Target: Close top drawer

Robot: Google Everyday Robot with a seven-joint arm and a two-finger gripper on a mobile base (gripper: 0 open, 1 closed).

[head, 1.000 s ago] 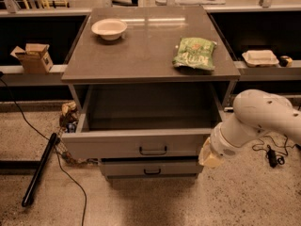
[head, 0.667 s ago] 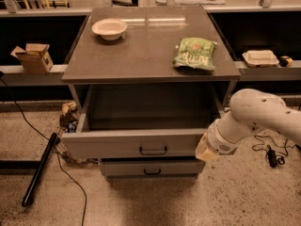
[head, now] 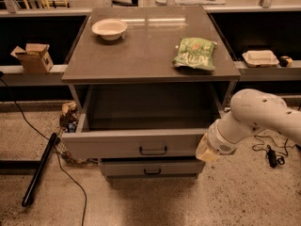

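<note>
The top drawer [head: 113, 144] is pulled well out from under the grey table top, and its deep box looks empty. Its flat grey front carries a small black bar handle [head: 153, 150]. My gripper [head: 207, 150] is at the end of the white arm that reaches in from the right. Its beige tip is right at the right end of the drawer front, and I cannot tell whether it touches. A slimmer lower drawer [head: 150, 167] sits below, nearly shut.
On the table top [head: 141, 55] are a white bowl [head: 109, 28] and a green chip bag [head: 194, 53]. A cardboard box [head: 34, 57] sits on the left shelf and a white container [head: 260, 57] on the right. A black pole [head: 39, 169] and cables lie on the floor.
My arm has moved slightly left, bringing the gripper closer to the right end of the drawer front. The drawer has not visibly moved.
</note>
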